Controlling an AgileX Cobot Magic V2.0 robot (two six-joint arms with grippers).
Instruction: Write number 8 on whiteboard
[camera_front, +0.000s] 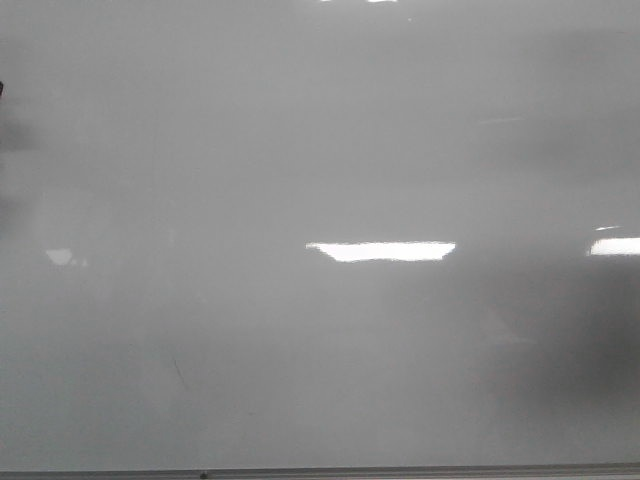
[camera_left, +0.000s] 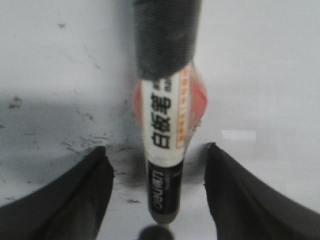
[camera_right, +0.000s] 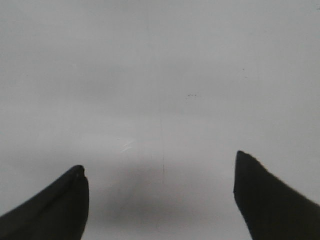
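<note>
The whiteboard fills the front view, glossy and pale grey, and neither gripper shows there. No number 8 can be seen on it in any view. In the left wrist view a marker with a white printed label and black ends lies on the whiteboard. It sits between the fingers of my left gripper, which is open with a gap on each side of the marker. My right gripper is open over the bare whiteboard, with nothing between its fingers.
Bright light reflections lie across the board's middle and at its right side. A thin grey bottom edge runs along the near side. Dark ink smudges mark the board beside the left fingers.
</note>
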